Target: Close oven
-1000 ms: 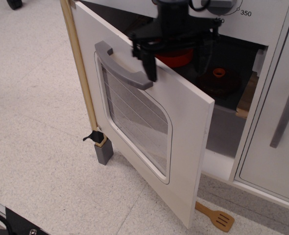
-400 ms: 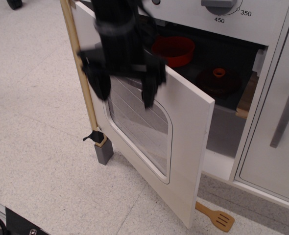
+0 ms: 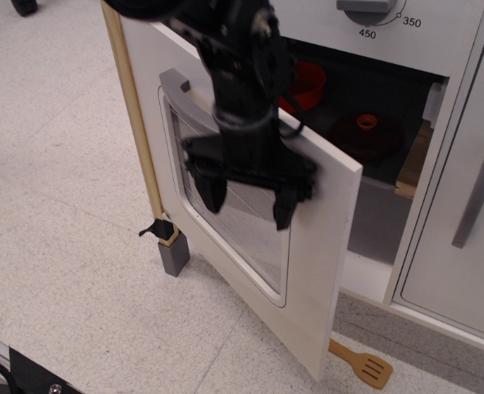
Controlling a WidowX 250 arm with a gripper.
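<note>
One black gripper (image 3: 248,197) is seen spread wide, gripping nothing, in front of the oven door (image 3: 320,271). The door is left ajar.

White oven (image 3: 328,271) door open, prob. halfway; window wire-lined.

A single view looks down from above and in front-right, close to the oven (image 3: 332,246), angled toward its open door and the floor (image 3: 61,205); no second view shares anything.
</note>
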